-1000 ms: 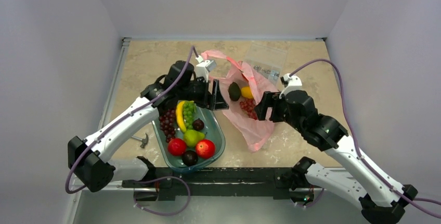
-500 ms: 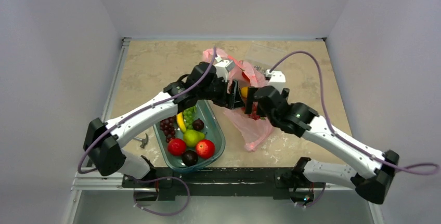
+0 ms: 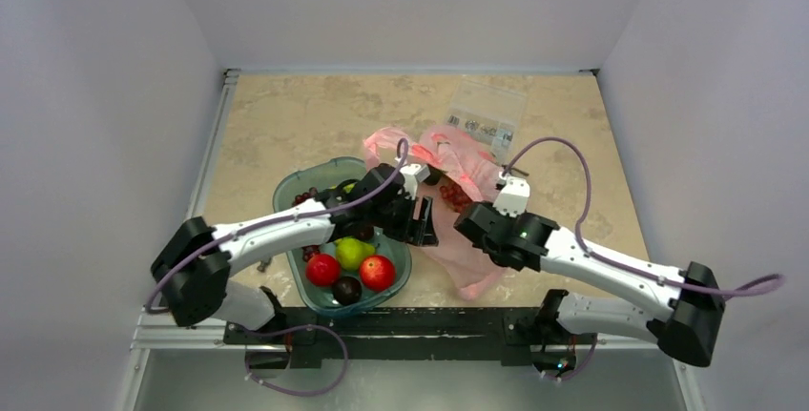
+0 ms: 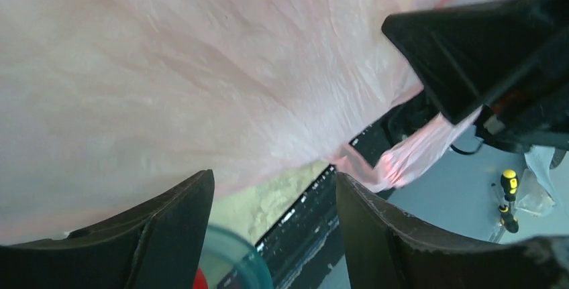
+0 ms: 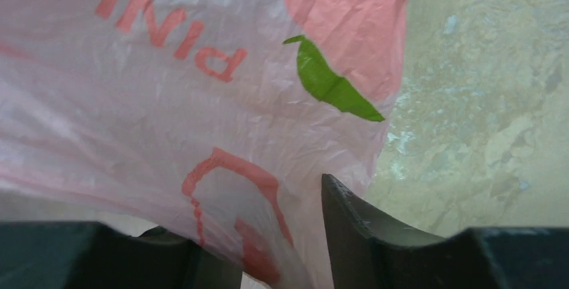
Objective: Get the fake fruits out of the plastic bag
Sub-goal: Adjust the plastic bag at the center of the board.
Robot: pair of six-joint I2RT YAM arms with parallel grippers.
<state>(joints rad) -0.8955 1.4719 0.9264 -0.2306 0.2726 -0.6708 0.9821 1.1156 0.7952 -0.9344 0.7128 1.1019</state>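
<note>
Left gripper (image 4: 274, 188) hovers with its two black fingers well apart and nothing between them, just beside the right rim of the oval teal plastic tray (image 3: 286, 190), whose near end holds a glossy green pear (image 3: 353, 252) between two round red apples (image 3: 324, 269). Right of the tray, the thin, crinkly, translucent pink plastic bag (image 3: 458, 149) lies crumpled on the beige marbled table (image 3: 286, 125). Its far part is bunched up and a narrower tail runs toward the near edge. Its film carries the word PINK in red, a green leaf shape and red outlines. Small dark red rounded fake fruits (image 3: 452, 195) show near its middle. The right gripper (image 5: 282, 235) sits over the bag facing the left one, its fingers a narrow gap apart with pink film hanging in that gap; whether they pinch it cannot be told. Farther right, a small clear flat packet (image 3: 487, 115) lies just beyond the bag.
</note>
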